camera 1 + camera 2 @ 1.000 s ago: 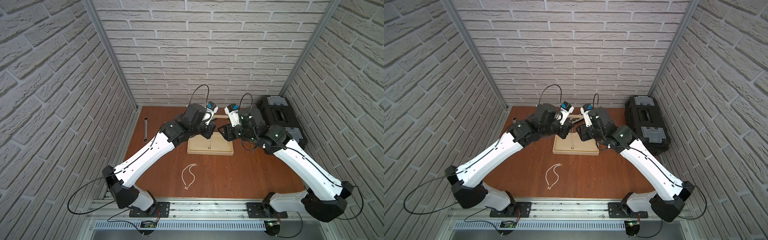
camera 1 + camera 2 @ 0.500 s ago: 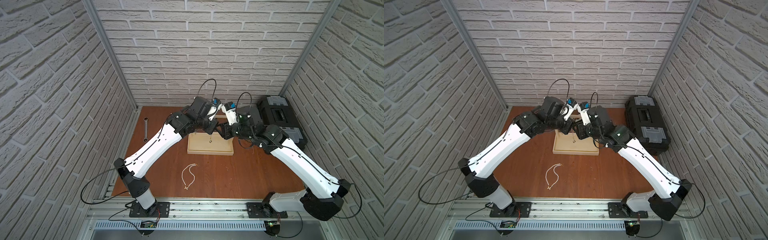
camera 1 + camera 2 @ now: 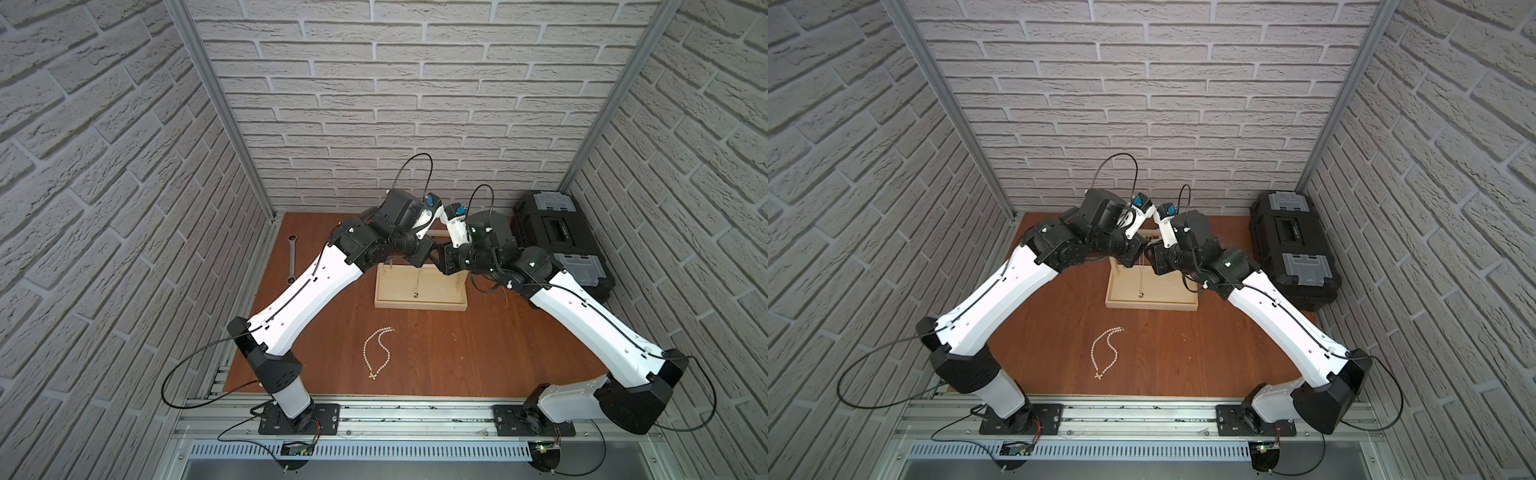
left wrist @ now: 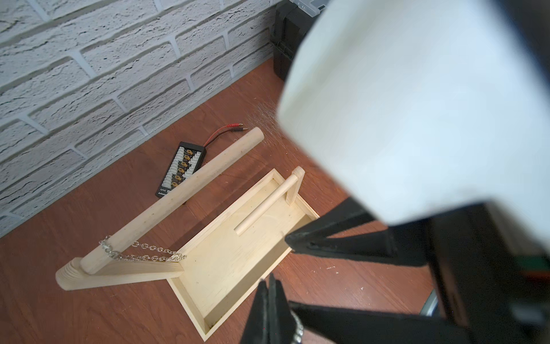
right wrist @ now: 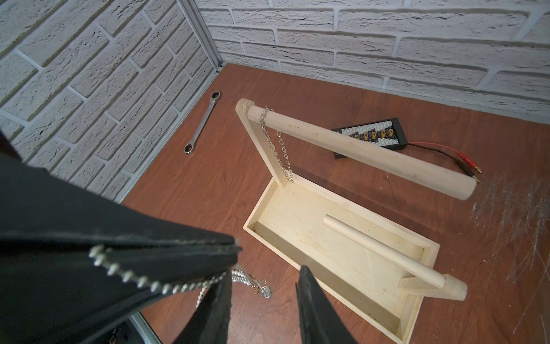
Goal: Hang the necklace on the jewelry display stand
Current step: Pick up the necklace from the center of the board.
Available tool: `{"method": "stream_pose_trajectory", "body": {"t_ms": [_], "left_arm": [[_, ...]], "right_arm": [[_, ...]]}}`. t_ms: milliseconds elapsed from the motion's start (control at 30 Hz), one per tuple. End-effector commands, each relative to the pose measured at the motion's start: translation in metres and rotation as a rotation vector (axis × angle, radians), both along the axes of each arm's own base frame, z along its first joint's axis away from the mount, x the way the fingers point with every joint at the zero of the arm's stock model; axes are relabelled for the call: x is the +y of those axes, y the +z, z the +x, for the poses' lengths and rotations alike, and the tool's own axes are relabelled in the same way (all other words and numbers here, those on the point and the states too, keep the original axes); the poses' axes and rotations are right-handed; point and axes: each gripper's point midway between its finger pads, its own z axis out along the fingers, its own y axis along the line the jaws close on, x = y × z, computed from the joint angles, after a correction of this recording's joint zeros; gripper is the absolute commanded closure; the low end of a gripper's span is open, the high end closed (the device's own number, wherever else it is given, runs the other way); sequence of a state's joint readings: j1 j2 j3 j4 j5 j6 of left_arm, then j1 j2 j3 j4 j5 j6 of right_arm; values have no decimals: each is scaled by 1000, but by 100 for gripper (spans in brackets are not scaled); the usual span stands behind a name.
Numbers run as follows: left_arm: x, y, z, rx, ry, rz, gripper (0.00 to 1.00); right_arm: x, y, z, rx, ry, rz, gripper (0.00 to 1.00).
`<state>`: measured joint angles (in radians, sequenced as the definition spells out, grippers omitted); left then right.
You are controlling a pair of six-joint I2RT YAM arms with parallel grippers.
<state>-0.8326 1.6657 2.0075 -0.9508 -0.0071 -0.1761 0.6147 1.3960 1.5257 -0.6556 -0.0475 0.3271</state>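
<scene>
Both wrists have drawn together above the stand [image 3: 419, 306] since a second ago, with the left arm now reaching further up the frame. Three necklaces show. The necklace [image 5: 140, 281], a fine silver bead strand, lies across the left fingers [image 5: 178, 244], which are pinched shut on it at the lower left of the right wrist view. In both top views it drops as a thin line to a small pendant over the stand, at frame centre. A link chain [image 5: 275, 143] hangs on the long dowel [image 5: 357, 152] beside the post. A pearl necklace [image 3: 377, 352] lies on the tabletop [image 3: 478, 353], lower centre. The right fingers [image 5: 312, 306] stand apart, gripping nothing. There is one stand, one wrench [image 3: 292, 258], one toolbox [image 3: 557, 245] and one connector board [image 5: 370, 137].
</scene>
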Motion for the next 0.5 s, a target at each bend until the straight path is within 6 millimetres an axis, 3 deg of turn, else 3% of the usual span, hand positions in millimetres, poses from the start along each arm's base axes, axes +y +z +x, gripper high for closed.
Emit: {"method": "stream_pose_trajectory", "body": {"t_ms": [0,467], "left_arm": [[-3,0,0,-6,-14,11,100],[-10,-8,12,-9,-9,62,100]], "right_arm": [[7,9,8,-34,8,47,62],[15,9,13,-25,28,74,62]]}}
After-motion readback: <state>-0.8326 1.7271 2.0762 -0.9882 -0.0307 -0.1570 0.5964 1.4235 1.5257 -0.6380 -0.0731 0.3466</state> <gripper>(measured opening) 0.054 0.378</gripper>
